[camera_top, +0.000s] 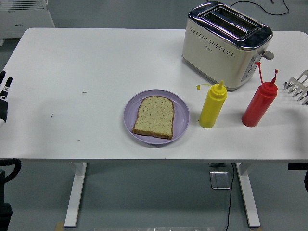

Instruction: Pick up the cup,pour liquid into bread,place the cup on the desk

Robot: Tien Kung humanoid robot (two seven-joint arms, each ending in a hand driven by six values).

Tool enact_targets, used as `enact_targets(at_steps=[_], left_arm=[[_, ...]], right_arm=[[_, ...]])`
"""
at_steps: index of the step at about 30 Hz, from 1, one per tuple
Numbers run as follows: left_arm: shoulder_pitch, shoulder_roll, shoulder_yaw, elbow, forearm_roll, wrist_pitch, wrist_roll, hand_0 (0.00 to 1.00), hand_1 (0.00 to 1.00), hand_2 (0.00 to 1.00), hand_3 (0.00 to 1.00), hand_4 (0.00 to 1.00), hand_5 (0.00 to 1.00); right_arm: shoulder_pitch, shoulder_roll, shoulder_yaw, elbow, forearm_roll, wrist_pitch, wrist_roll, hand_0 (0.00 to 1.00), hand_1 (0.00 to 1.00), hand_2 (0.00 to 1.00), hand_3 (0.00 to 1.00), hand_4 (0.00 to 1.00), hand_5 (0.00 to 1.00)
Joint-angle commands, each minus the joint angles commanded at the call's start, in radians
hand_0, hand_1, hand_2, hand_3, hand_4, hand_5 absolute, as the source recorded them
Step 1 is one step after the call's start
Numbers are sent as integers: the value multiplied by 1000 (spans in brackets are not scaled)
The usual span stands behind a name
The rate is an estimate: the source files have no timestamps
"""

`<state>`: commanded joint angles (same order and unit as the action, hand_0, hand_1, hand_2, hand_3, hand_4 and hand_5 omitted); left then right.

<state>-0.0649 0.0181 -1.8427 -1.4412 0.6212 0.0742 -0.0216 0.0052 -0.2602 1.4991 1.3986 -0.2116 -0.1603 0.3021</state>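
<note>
A slice of brown bread (154, 117) lies on a lilac plate (181, 113) near the table's front middle. No cup is in view. A yellow squeeze bottle (212, 106) stands upright just right of the plate, and a red squeeze bottle (259, 103) stands further right. Only the fingertips of my left hand (4, 91) show at the far left edge, straight and holding nothing, far from the plate. Of my right arm only a black bit (298, 166) shows at the right edge, below the table top.
A cream and chrome toaster (225, 44) stands at the back right, behind the bottles. A metal rack (299, 85) pokes in at the right edge. The white table (82, 62) is bare on its left half.
</note>
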Motion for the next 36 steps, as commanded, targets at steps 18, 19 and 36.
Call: enact_targets(at_steps=[18, 19, 36], left_arm=[[5, 0, 4, -1, 2, -2, 0, 835, 841, 856, 740, 668, 998], [5, 0, 3, -1, 2, -2, 0, 836, 842, 856, 741, 666, 998], [1, -1, -6, -2, 6, -6, 2, 836, 842, 857, 742, 670, 998]], right_arm=[[-4, 3, -1, -7, 6, -5, -3, 779, 721, 746, 781, 605, 659], [-3, 3, -1, -6, 6, -5, -2, 777, 721, 746, 780, 607, 662], [2, 4, 2, -10, 6, -6, -8, 775, 721, 749, 780, 613, 661]])
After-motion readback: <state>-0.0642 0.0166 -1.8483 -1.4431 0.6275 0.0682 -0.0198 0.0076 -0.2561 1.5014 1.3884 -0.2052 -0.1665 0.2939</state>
